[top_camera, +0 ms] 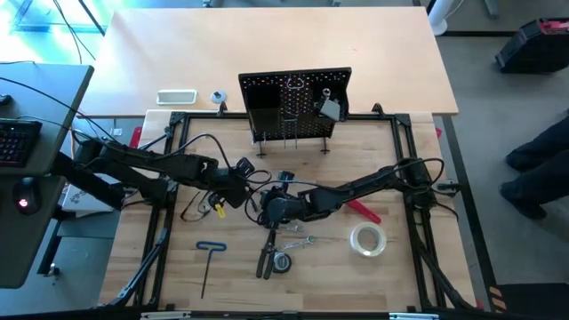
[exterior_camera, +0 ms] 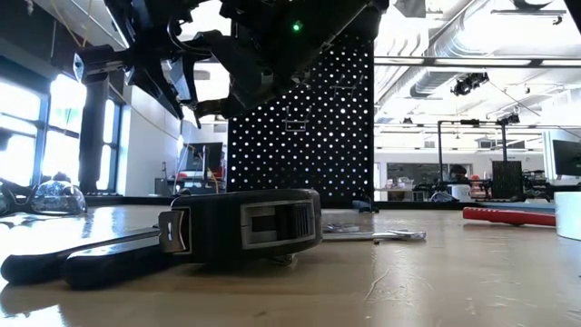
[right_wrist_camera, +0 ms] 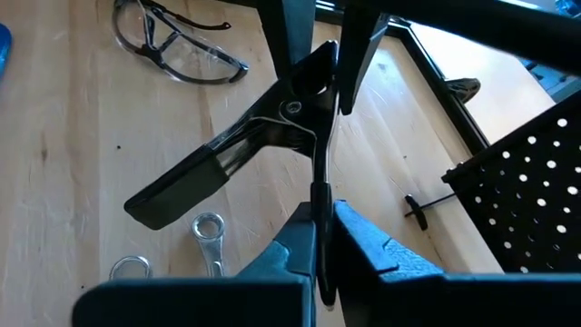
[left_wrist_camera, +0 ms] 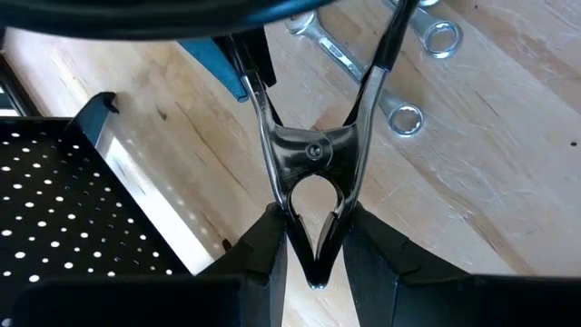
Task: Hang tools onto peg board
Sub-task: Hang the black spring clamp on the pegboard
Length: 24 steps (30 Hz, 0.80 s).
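The work surface is a light wooden table [top_camera: 400,258] bounded by a black metal frame [top_camera: 402,133], with a workshop room visible behind it in the low view.

Both grippers meet above the table centre, each clamped on the same dark-handled spring clamp. The left gripper [left_wrist_camera: 313,250] pinches the clamp's nose between its fingers. The right gripper [right_wrist_camera: 322,236] grips one handle in a narrow closure; the other handle [right_wrist_camera: 177,186] splays free.

Both arms reach inward from the table's sides.

Below the clamp lie silver wrenches [left_wrist_camera: 399,86] and safety glasses [right_wrist_camera: 177,41].

Remaining tools on the table:
- a blue T-handle hex key [top_camera: 210,260], toward the front left;
- a clear tape roll [top_camera: 367,239], toward the front right;
- a red-handled tool [top_camera: 364,212], just beside the right arm;
- a tape measure [exterior_camera: 241,225], closest to the low camera.

The peg board [top_camera: 295,105] stands upright at the table's rear edge, well apart from the grippers.
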Each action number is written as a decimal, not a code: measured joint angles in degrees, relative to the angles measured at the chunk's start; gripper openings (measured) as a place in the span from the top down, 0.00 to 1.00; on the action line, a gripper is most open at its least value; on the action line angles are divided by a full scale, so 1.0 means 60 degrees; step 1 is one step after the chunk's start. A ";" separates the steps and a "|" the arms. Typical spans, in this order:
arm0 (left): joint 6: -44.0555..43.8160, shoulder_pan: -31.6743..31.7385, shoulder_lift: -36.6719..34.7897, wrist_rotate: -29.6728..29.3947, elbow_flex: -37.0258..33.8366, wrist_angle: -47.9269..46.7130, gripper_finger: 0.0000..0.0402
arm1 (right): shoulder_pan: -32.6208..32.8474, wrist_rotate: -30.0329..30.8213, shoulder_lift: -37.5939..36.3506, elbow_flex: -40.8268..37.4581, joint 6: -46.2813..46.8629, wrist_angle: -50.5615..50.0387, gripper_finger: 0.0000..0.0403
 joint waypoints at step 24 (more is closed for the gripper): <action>-0.0211 -0.0546 0.0011 -0.0349 0.0075 0.0331 0.82 | 0.0031 0.0056 -0.0026 0.0005 0.0623 -0.0637 0.98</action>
